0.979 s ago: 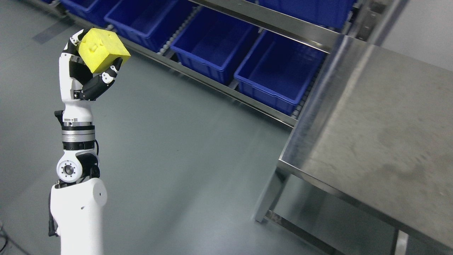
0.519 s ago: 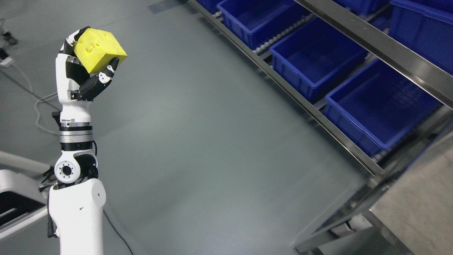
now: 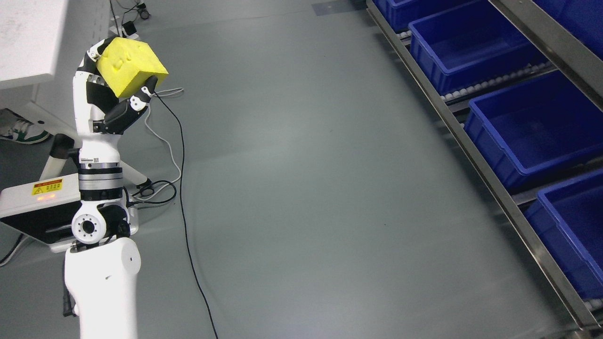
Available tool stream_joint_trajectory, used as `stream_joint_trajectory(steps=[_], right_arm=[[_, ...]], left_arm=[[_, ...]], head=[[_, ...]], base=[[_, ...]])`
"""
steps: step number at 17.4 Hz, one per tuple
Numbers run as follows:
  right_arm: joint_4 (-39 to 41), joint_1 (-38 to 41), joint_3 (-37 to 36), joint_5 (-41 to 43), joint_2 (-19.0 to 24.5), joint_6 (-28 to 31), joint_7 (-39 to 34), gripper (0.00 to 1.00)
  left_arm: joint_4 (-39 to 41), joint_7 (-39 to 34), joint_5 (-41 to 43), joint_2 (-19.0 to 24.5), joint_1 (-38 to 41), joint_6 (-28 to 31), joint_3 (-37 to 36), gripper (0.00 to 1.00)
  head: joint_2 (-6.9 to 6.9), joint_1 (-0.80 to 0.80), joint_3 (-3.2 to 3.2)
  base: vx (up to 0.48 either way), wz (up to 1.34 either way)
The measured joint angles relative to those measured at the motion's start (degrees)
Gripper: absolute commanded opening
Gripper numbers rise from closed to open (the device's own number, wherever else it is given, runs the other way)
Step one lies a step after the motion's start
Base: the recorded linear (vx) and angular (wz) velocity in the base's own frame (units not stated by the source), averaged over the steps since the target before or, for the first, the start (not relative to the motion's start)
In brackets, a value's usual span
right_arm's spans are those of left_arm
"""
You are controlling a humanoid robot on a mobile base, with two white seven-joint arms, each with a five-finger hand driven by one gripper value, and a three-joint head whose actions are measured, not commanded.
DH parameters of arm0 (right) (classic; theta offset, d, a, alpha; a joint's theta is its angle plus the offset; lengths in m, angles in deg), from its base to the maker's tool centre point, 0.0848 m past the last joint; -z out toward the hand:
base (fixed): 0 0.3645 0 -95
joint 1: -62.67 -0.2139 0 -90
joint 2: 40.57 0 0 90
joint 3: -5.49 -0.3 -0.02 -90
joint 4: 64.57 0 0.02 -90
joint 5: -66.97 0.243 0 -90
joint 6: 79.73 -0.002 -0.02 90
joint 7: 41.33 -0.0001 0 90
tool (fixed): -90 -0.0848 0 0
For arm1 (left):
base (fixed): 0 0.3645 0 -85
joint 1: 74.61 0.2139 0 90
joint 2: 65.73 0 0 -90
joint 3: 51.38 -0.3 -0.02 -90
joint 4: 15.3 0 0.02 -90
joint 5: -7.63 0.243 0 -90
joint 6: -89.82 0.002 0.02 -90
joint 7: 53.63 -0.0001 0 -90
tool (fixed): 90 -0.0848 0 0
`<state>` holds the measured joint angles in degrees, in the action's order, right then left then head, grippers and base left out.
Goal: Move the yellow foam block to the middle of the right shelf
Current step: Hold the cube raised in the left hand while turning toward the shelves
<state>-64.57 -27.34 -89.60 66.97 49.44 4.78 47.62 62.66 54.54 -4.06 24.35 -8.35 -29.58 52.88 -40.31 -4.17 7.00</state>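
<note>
The yellow foam block [image 3: 130, 67] is held up high at the upper left of the head view. My left hand [image 3: 115, 92] is shut on it, with fingers curled under and around the block, and the forearm stands upright from the bottom left. A metal shelf rack [image 3: 476, 141] runs along the right side, with several blue bins [image 3: 532, 127] on its lower level. My right arm is out of view.
Grey floor fills the middle. Black and white cables [image 3: 181, 155] trail across the floor at the left. A white device with a yellow warning label [image 3: 33, 202] sits at the left edge. A white table corner [image 3: 28, 37] and a person's shoe [image 3: 21, 132] show at the upper left.
The whole picture has swung left as the camera turned: the steel table has left the view and the rack has slid right. The left hand still holds the block the same way.
</note>
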Motion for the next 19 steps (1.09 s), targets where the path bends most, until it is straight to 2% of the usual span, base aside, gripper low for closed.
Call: stream_joint_trajectory(steps=[9, 19], right_arm=[[0.0, 0.0, 0.0, 0.0, 0.0, 0.0, 0.0, 1.00], [0.0, 0.0, 0.0, 0.0, 0.0, 0.0, 0.0, 1.00]], left_arm=[[0.1, 0.0, 0.0, 0.0, 0.0, 0.0, 0.2, 0.48], [0.1, 0.1, 0.0, -0.1, 0.0, 0.0, 0.2, 0.48]], head=[[0.00, 0.00, 0.00], [0.00, 0.00, 0.00]], base=[[0.188, 0.15], [0.269, -0.14]])
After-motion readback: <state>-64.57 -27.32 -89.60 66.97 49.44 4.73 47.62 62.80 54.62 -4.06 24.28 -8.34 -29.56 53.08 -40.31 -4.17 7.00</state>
